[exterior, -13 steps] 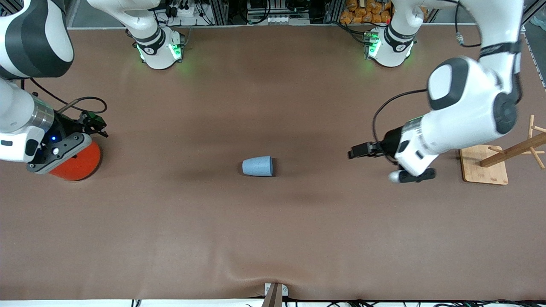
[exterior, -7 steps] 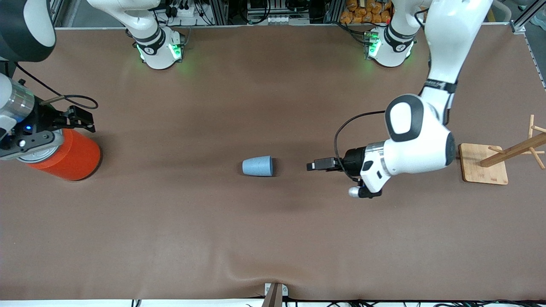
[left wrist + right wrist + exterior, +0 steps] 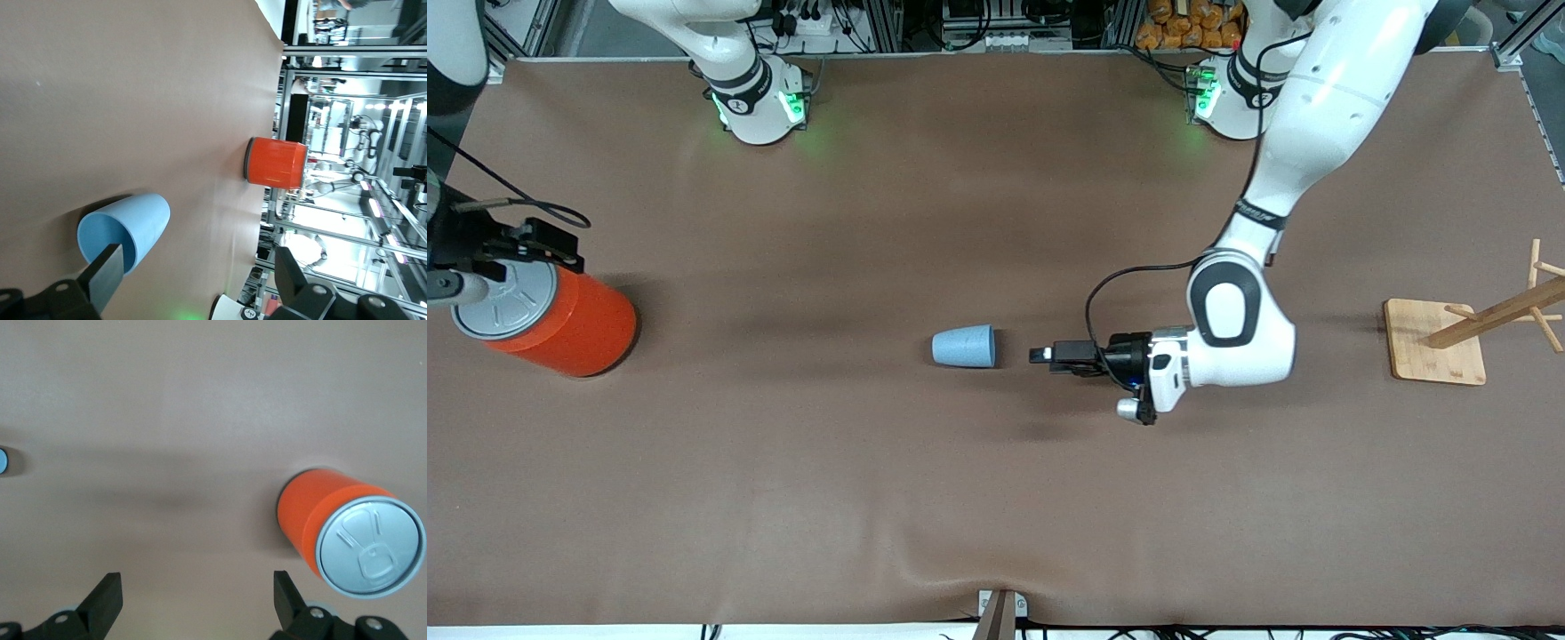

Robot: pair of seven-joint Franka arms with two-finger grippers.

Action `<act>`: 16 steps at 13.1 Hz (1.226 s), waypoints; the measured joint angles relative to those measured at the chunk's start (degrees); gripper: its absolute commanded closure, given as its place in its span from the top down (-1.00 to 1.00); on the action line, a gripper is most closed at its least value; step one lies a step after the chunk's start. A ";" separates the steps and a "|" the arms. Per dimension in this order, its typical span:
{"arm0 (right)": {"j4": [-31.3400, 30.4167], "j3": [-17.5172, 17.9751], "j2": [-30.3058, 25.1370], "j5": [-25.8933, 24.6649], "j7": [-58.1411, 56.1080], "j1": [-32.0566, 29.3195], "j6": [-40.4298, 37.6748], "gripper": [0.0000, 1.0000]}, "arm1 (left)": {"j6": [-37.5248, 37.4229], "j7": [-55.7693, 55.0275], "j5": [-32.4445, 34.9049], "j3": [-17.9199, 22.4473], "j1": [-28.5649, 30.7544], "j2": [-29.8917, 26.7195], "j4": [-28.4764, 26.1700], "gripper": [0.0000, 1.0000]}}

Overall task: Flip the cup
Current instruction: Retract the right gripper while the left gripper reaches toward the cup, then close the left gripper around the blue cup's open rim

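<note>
The light-blue cup (image 3: 964, 346) lies on its side near the middle of the brown tabletop (image 3: 996, 498), its mouth toward the left arm's end. The left end effector (image 3: 1040, 356) is still well above the table, short of that mouth, fingers spread and apparently touching nothing. The right end effector (image 3: 193, 600), likewise released, hangs over the tabletop beside the orange can (image 3: 560, 318).

Bare table (image 3: 996, 498) around cup (image 3: 964, 346)
</note>
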 measured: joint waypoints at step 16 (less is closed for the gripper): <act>-0.86 -0.16 -3.82 2.16 5.68 0.19 -5.16 1.00 | 0.03 11.29 -14.05 -0.59 -5.26 7.24 -2.50 1.00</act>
